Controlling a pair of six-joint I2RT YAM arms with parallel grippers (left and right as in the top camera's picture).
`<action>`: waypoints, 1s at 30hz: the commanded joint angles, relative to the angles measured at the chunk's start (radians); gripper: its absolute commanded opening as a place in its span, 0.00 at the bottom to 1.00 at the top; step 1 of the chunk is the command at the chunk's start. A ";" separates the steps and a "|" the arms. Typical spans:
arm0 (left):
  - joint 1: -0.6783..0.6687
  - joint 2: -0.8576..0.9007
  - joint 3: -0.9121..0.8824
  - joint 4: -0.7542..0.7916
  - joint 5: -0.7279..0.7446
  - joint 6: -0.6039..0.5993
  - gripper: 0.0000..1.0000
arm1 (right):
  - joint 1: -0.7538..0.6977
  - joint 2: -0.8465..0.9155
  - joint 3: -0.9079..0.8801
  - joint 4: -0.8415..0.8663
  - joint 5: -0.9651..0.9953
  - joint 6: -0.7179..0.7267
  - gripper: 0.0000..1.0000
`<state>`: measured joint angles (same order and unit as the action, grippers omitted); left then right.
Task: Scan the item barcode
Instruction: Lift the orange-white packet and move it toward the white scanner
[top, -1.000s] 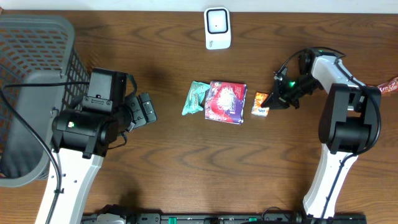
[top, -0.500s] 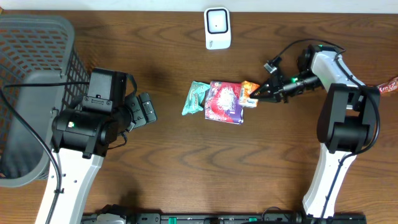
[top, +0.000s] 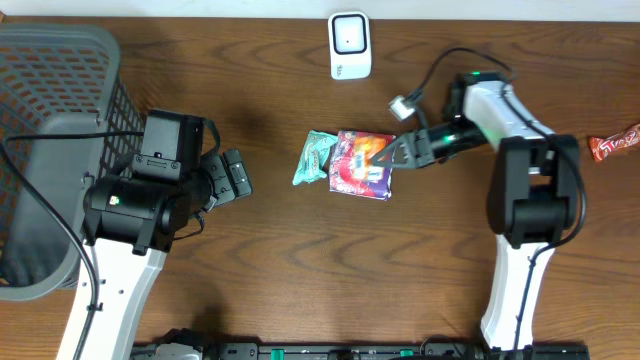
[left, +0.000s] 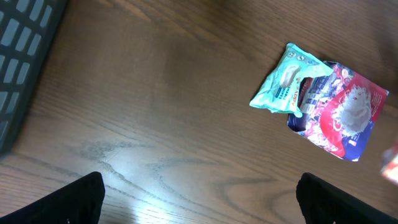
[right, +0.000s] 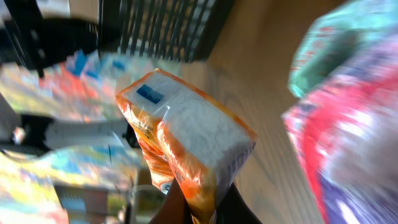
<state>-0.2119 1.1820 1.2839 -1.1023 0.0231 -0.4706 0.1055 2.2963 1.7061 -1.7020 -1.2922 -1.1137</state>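
right wrist: orange pkt clamped in right pincer, jutting above tips; left pincer apart.

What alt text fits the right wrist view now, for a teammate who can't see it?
The right tool is shut on a small orange-and-white packet, held close to the camera. Beyond it, blurred, a teal packet and a red-and-purple packet lie on the wooden table at the right, with a dark slatted basket at the top.

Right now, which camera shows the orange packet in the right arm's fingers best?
Right wrist: the orange packet shows large, pinched by the fingers. Overhead shows only a small orange patch over the purple packet; left wrist, at most an edge blur.
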 joint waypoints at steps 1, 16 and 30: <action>0.004 0.002 -0.005 -0.005 -0.010 0.006 0.98 | 0.056 0.006 0.017 0.000 -0.042 -0.136 0.01; 0.004 0.002 -0.005 -0.005 -0.010 0.006 0.98 | 0.029 0.006 0.178 0.014 -0.169 -0.021 0.01; 0.004 0.002 -0.005 -0.005 -0.010 0.006 0.98 | 0.091 0.005 0.179 0.545 0.359 1.097 0.01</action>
<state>-0.2119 1.1824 1.2839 -1.1027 0.0227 -0.4706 0.1501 2.2959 1.8717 -1.2308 -1.2556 -0.5369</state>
